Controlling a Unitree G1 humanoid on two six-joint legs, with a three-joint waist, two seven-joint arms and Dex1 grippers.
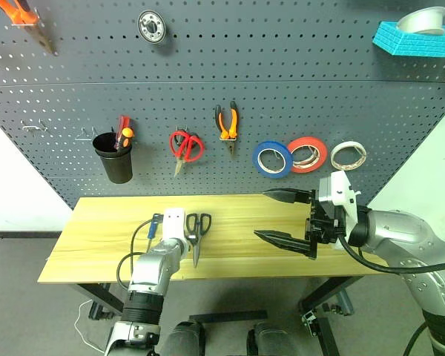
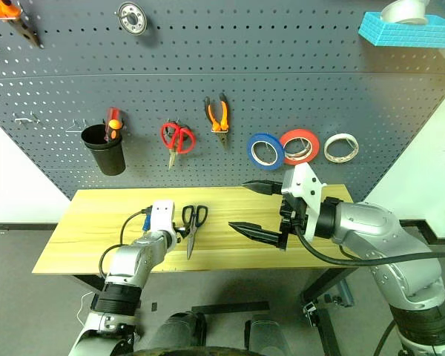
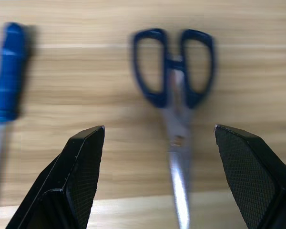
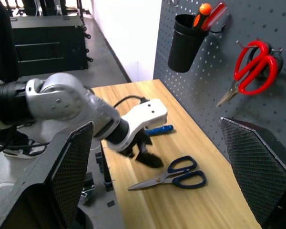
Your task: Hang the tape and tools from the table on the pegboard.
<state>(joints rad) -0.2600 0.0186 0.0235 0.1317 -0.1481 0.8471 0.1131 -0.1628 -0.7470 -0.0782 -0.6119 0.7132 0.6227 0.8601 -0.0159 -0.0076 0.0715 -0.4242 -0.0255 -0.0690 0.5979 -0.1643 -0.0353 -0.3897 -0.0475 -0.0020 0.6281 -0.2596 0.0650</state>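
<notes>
Two things are still lying on the bench (image 1: 96,215); your part-open left tool (image 3: 157,181) is straddling the blue-handled scissors (image 3: 174,95) lower-centre, so close squarely across the blades.

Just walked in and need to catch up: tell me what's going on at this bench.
A two-armed robot is hanging tools on the pegboard. The blue tape and orange-handled pliers already hang there. The dark-handled scissors and blue-handled screwdriver lie on the table. The left gripper is open and poised just above the scissors, its fingers either side of the blades, not touching them. The right gripper is open and empty, held above the table.
</notes>
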